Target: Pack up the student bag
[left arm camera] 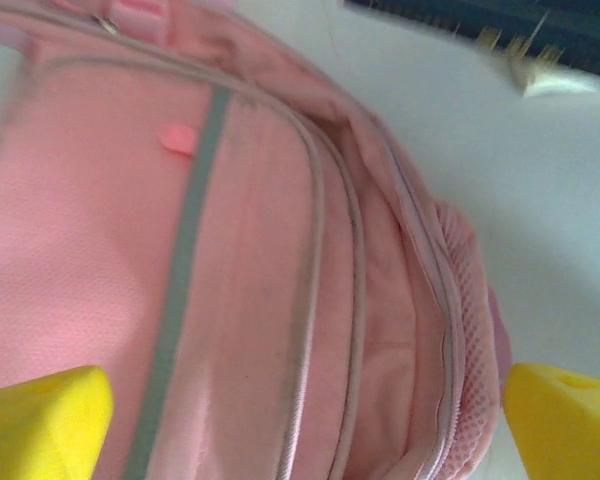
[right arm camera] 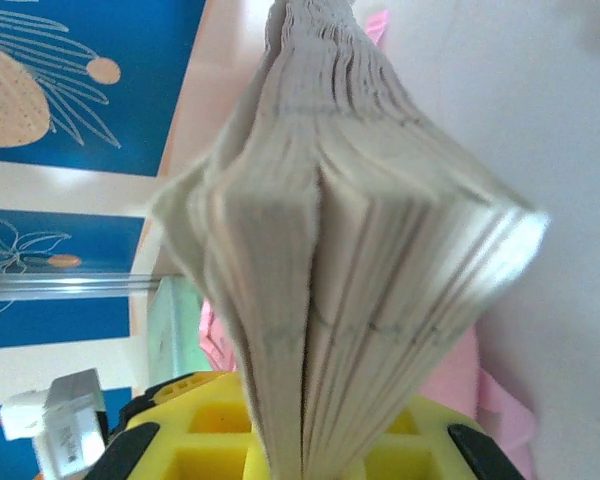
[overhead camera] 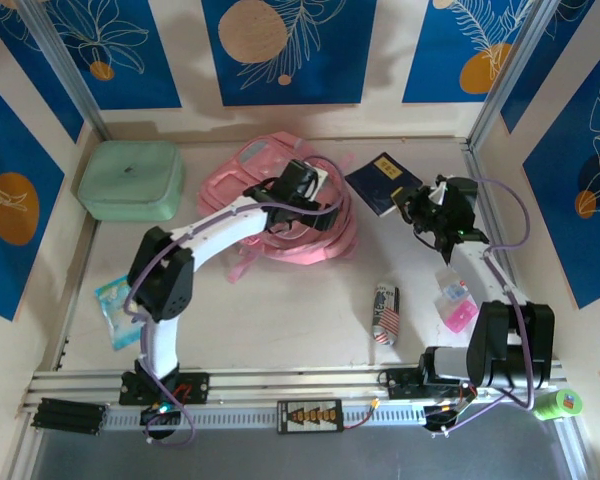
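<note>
The student bag (overhead camera: 252,165), a soft pink backpack, lies at the back middle of the table. In the left wrist view its front lies flat between grey trim lines. My left gripper (overhead camera: 302,180) hovers right over the bag, open, its yellow fingertips (left arm camera: 40,425) wide apart with nothing between them. Right of the bag, my right gripper (overhead camera: 420,208) is shut on the edge of a dark blue book (overhead camera: 383,183). The book's pale pages (right arm camera: 350,230) fan out from the jaws of the right gripper (right arm camera: 310,450).
A mint green case (overhead camera: 132,178) sits at the back left. A printed can (overhead camera: 385,313) lies in front of the bag, a small pink-and-white item (overhead camera: 454,305) to its right. A blue packet (overhead camera: 113,300) lies by the left arm, and a green tape roll (overhead camera: 560,403) sits at the near right.
</note>
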You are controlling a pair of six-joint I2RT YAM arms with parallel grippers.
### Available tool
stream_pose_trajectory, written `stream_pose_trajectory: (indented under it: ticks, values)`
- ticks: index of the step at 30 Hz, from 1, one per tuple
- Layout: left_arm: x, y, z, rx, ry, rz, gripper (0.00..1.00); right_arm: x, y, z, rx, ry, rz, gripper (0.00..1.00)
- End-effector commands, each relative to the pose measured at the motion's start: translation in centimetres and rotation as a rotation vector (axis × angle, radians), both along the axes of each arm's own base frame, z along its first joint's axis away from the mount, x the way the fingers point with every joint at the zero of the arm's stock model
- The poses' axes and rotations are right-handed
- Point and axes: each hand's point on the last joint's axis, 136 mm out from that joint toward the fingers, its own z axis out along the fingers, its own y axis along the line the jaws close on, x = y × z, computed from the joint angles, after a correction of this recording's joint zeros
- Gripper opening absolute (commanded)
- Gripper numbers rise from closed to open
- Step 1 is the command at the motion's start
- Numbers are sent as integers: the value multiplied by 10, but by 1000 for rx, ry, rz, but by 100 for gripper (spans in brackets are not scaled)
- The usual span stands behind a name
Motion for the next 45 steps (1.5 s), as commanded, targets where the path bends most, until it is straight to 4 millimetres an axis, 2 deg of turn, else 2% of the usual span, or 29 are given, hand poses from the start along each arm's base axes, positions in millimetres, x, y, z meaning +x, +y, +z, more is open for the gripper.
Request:
stream_pose_trajectory:
  ticks: [1,9,15,18,25,31,36,39,45]
  values:
    - [6,6,-9,114,11,-10,88,-10,-10,6,-32,-21,-5,6]
    - [19,9,-51,298,45,-14,69,-15,-16,4,-17,-15,-24,6]
    - [27,11,-65,369,44,-15,55,-15,-16,4,-7,-21,-30,6]
    - [29,12,-63,384,35,0,42,-15,-16,4,-3,-21,-28,6]
    - [30,5,-31,312,-10,-7,25,-16,-18,3,-11,-19,-42,6]
    - [24,-2,1,203,-28,-9,0,-18,-25,1,-28,-12,-63,6]
    - [23,6,39,134,-76,17,0,-22,-34,2,-39,-14,-88,6]
    - [28,18,70,91,-123,44,0,-25,-37,5,-40,-19,-94,6]
    - [44,39,136,-40,-237,91,0,-34,-25,12,-40,-37,-54,6]
